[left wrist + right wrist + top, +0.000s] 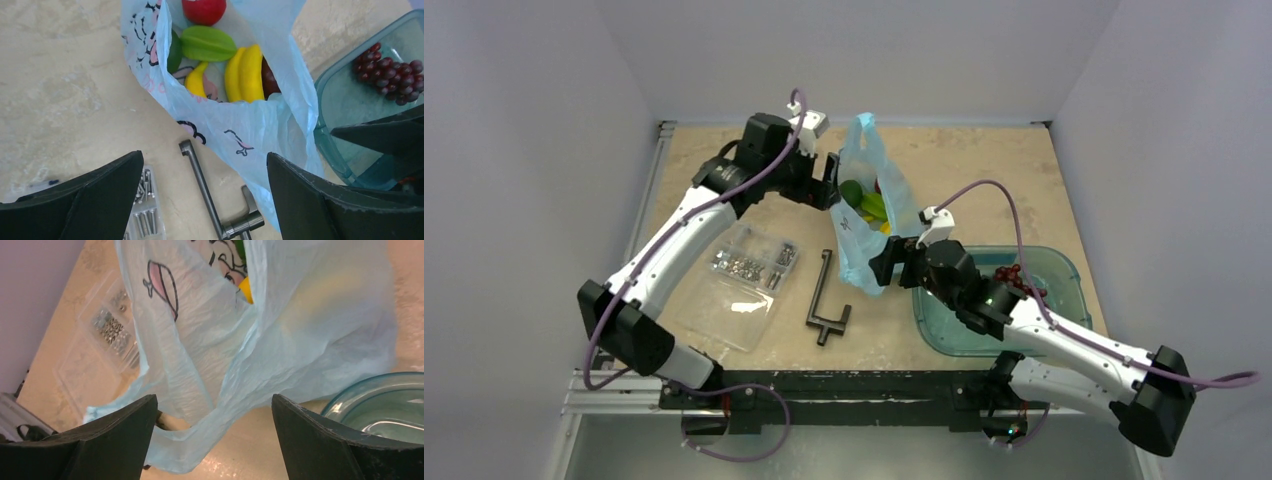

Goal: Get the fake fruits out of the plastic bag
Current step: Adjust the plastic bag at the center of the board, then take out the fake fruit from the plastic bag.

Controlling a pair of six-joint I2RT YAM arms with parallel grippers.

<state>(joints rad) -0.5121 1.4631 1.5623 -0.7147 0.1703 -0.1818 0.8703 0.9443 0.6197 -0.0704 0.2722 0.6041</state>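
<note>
The plastic bag lies crumpled on the worktop just above the middle of the top view, one handle loop pointing toward the upper edge. Its mouth gapes open. In the left wrist view several fake fruits show inside it: a red apple at the top edge of the frame, a green piece below it, a pair of yellow bananas with a smaller banana to their left, and a dark maroon fruit touching the bananas on the right.

The dark red grape bunch is outside the bag. It lies in a teal plastic tub at the right of the top view, near the tub's upper rim.

The left claw sits at the bag's left edge. In its own camera, its fingers are spread wide and hold nothing.

The right claw is at the bag's lower end, between the bag and the tub. Its fingers are also spread wide, with the light-blue film close in front of them but not pinched.

A clear compartment box of screws lies at centre left of the top view. Between it and the tub lies a dark metal bar.
</note>
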